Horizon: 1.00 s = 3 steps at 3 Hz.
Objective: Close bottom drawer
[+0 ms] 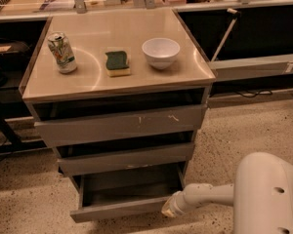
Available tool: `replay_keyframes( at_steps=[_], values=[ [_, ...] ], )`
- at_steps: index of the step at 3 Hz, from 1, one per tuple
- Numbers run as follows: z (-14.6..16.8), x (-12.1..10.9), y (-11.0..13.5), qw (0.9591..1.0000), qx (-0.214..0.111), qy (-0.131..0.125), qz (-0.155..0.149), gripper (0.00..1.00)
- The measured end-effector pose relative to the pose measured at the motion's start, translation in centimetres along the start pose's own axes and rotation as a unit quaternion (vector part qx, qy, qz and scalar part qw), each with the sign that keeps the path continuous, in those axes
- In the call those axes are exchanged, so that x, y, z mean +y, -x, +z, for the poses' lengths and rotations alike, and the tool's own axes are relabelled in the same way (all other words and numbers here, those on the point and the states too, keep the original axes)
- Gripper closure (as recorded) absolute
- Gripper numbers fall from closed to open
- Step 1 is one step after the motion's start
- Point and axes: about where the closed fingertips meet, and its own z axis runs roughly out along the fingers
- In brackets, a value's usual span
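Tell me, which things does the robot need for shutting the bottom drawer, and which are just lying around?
For the job: the bottom drawer, pulled out; the gripper, low at that drawer's right front corner.
Just lying about: the can, the sponge and the white bowl on the cabinet top.
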Motion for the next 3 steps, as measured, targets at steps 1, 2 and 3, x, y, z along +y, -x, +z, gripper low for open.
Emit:
replay_keyframes(
  at_steps=[1, 2, 3],
  values=[
    [0.66, -0.49, 0.71, 0.9999, 0.002, 0.006, -0.009, 1.00],
    [0.66, -0.49, 0.72, 0.9999, 0.002, 0.006, -0.009, 0.81],
    [0.66, -0.49, 0.72, 0.9999, 0.002, 0.006, -0.009, 0.58]
  ],
)
